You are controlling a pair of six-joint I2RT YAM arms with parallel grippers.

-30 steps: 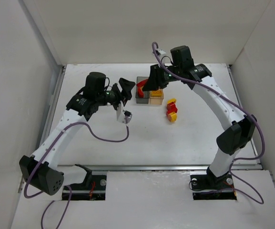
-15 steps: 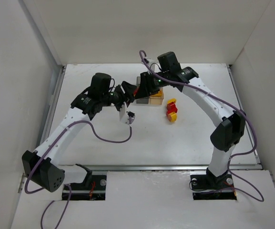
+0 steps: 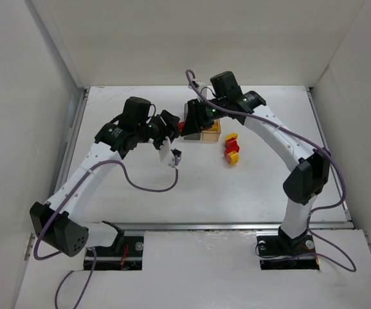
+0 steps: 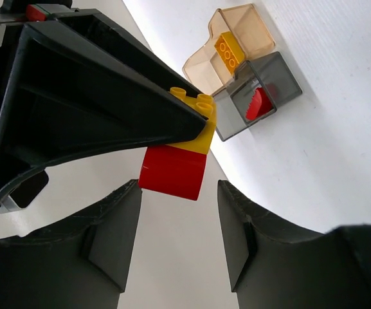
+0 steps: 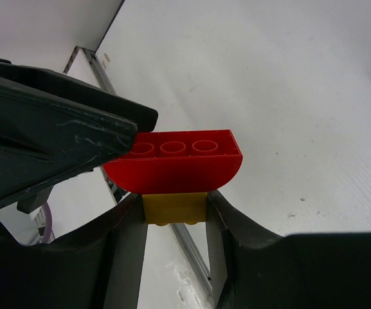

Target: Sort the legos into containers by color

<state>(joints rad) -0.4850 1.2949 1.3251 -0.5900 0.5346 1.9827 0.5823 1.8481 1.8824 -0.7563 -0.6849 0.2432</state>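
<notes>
My right gripper (image 5: 174, 207) is shut on a yellow lego (image 5: 174, 207) that has a red curved lego (image 5: 175, 164) stuck to it, and holds the pair in the air. My left gripper (image 4: 179, 206) faces it with its jaws apart. The red lego (image 4: 172, 172) sits right at its fingertips, and one left finger (image 5: 76, 138) touches that lego's end. From above, the two grippers (image 3: 172, 123) (image 3: 190, 120) meet just left of the joined containers (image 3: 209, 133). The amber bin (image 4: 253, 22) holds a yellow lego (image 4: 229, 50). The grey bin (image 4: 281, 74) holds a red lego (image 4: 257, 103).
A small stack of red and yellow legos (image 3: 231, 149) lies on the table right of the containers. White walls stand on three sides. A purple cable (image 3: 148, 187) hangs from the left arm over the table.
The right gripper has carried the joined legos leftward, off the containers, to the left gripper. The left gripper has barely moved, but its jaws have narrowed.
</notes>
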